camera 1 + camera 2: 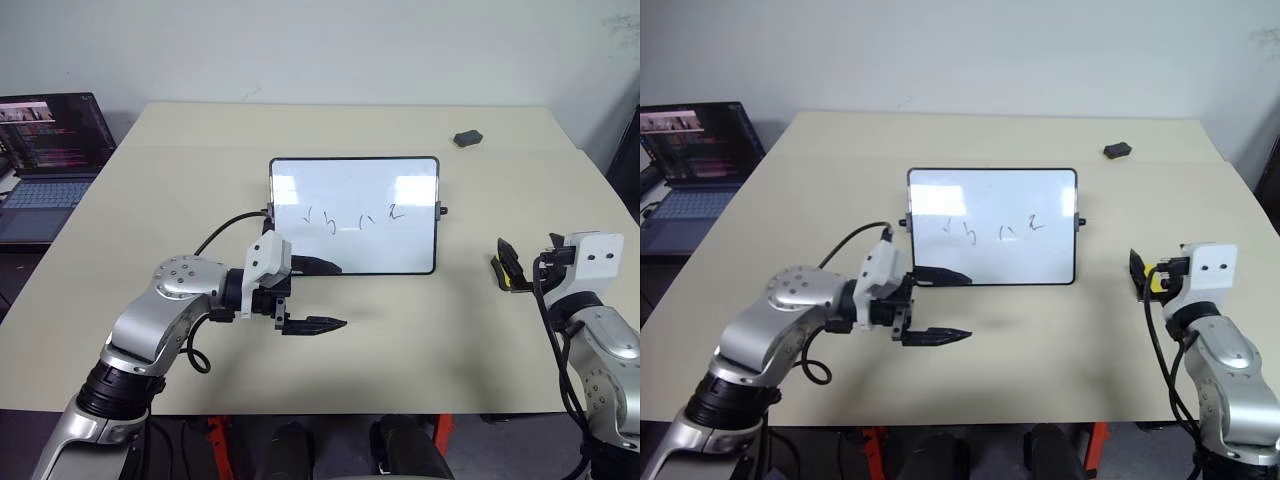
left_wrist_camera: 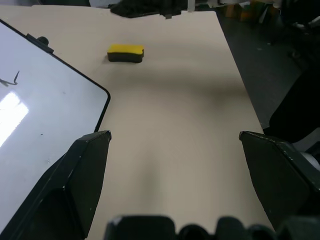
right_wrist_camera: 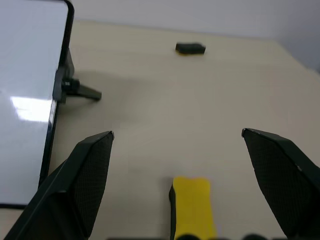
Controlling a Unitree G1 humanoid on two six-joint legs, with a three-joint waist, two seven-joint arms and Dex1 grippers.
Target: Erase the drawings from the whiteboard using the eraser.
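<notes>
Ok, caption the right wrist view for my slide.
Open right hand poised over the yellow eraser, beside the whiteboard.

A broad beige surface (image 1: pixel 400 350) runs back to a plain pale wall (image 1: pixel 300 50) at twelve o'clock. At about ten o'clock an open laptop (image 1: pixel 45 165) with a lit screen sits on a lower side table. A small dark grey block (image 1: pixel 468 138) lies toward one o'clock. Dim floor (image 2: pixel 280 55) lies beyond the surface's edge, perhaps cluttered with gear.
</notes>
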